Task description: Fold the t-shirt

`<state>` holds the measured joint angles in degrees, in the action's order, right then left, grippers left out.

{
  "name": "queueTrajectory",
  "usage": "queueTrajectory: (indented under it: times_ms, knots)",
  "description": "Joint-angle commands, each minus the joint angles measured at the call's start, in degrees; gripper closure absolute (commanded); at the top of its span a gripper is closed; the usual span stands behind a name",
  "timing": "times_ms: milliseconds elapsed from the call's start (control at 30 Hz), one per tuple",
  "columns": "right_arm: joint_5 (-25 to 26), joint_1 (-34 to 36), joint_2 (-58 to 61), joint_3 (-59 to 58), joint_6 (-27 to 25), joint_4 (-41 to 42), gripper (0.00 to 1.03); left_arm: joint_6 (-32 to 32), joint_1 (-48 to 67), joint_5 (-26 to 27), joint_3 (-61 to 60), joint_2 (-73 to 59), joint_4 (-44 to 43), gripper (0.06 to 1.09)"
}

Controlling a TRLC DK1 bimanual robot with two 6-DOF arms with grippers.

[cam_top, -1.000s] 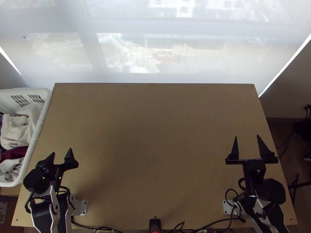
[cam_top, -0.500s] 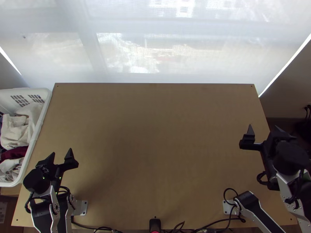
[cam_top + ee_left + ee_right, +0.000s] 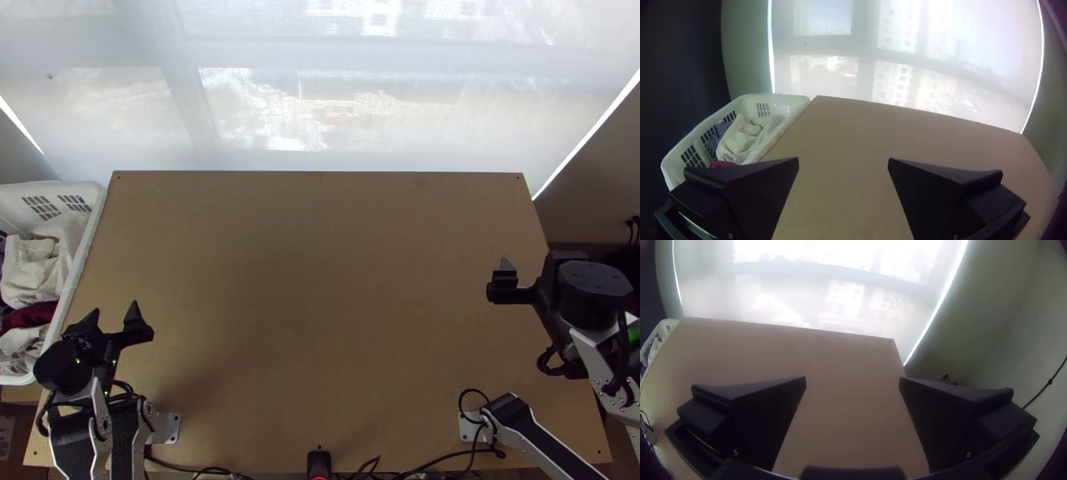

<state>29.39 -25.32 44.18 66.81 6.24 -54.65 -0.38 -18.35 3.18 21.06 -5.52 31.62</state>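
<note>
A pale, sheer blind (image 3: 240,96) stretches beyond the far edge of the table (image 3: 320,280), with daylight and the blurred shapes of buildings coming through it. The table is a broad, flat, light-brown board with small holes near its corners. Just beside its left edge stands a white plastic basket (image 3: 85,240) with slotted walls (a fairly full one, too).

Over the table's near left part is the left gripper (image 3: 115,306), its two black fingers spread well apart with nothing between them. The right gripper (image 3: 534,260) is over the table's right edge, and it too is wide open and holding nothing.

Left of the table, inside the basket, lie a bunched white cloth (image 3: 32,268) and, nearer, a dark red cloth (image 3: 30,316). The heap is small and shadowy from here, so I can't fairly say which piece, if any, is the t-shirt.

At the middle of the table's near edge sits a small black device (image 3: 318,462), and thin black cables (image 3: 448,460) trail along that edge to its right.
</note>
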Motion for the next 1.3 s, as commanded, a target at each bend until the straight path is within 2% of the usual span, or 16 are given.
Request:
queueTrajectory:
  times_ms: [0,167,333,433,500,600,667,767,933,1267]
  knots:
    - [-1.53,-3.42,1.61,-0.10,0.70,-1.95,0.05,-5.95,-3.80,-1.69,15.94,-23.05,3.98,0.10]
    - [-1.53,-3.07,3.98,2.10,0.62,-0.89,0.05,-9.64,-8.90,-1.60,30.80,-42.38,12.33,0.10]
    - [-1.61,-2.36,6.09,3.59,0.62,-0.54,0.05,-14.65,-21.64,-1.69,38.35,-52.31,10.04,0.10]
    - [-2.32,0.71,8.73,5.09,-0.35,-1.33,0.05,-10.96,-26.56,-1.95,46.18,-59.70,10.13,0.10]
    - [-3.46,3.79,10.57,6.50,-2.90,-2.39,0.05,-6.65,-29.90,-1.86,50.31,-65.58,10.22,0.10]
    - [-3.55,4.40,13.30,8.60,-6.77,-5.64,0.05,-1.55,-32.80,-1.86,58.13,-76.13,12.59,0.10]
    - [-3.55,3.35,13.74,8.87,-8.09,-6.34,0.05,-1.38,-33.95,-2.21,61.65,-82.46,12.68,0.10]
    - [-3.63,3.00,13.74,8.87,-8.35,-6.25,0.05,-0.58,-34.74,-7.49,63.93,-90.11,10.92,0.10]
    - [-3.55,3.08,13.47,7.90,-9.49,-6.34,0.05,1.53,-35.70,-8.89,64.37,-99.60,8.90,0.10]
    - [-3.55,2.91,13.21,6.85,-11.34,-6.61,0.05,3.72,-35.88,-12.15,63.67,-112.34,-1.03,0.11]
